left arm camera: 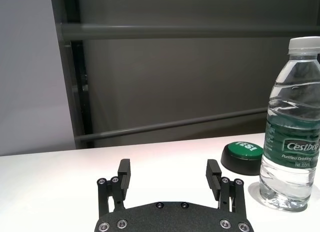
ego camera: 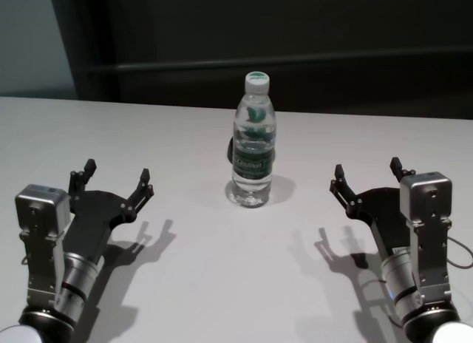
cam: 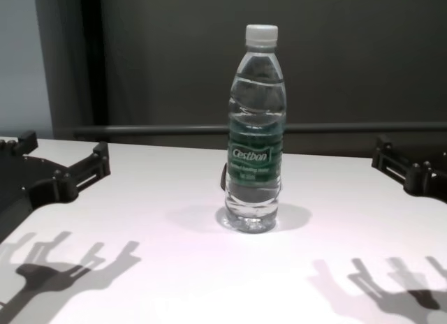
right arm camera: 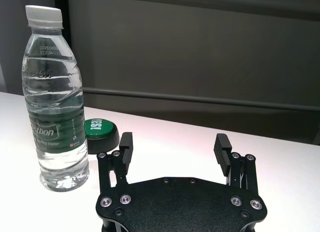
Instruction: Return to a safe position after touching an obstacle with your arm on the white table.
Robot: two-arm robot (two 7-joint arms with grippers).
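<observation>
Dark wall panels with a horizontal rail run behind the white counter (ego camera: 185,269), and a pale wall strip shows at the robot's far left. On the counter the obstacle (ego camera: 253,147), a clear water bottle with a white cap and green label, stands upright in the middle, about level with the tips of both arms and well apart from each. Just behind it sits a low green button (left arm camera: 242,156) on a black base, near the bottle's foot but not clearly touching it.

The left gripper (ego camera: 116,182) hovers low over the counter on the robot's left, jaws spread wide with nothing between them. The right gripper (ego camera: 367,177) mirrors it on the right, jaws likewise released and empty. Both point forward, and each wrist view shows bare counter between the 2 fingers.

Judging by this layout, the task looks close to finished, or possibly not yet begun: neither arm touches the bottle, the bottle is upright, and the 2 arms sit in a symmetric, withdrawn pose. Which of these holds cannot be read from the scene alone.

From the head view the button is almost wholly hidden behind the bottle. The chest view cuts off both grippers at its edges, showing only the fingers, part of each palm and their shadows. Elbows and upper arms lie out of view.
</observation>
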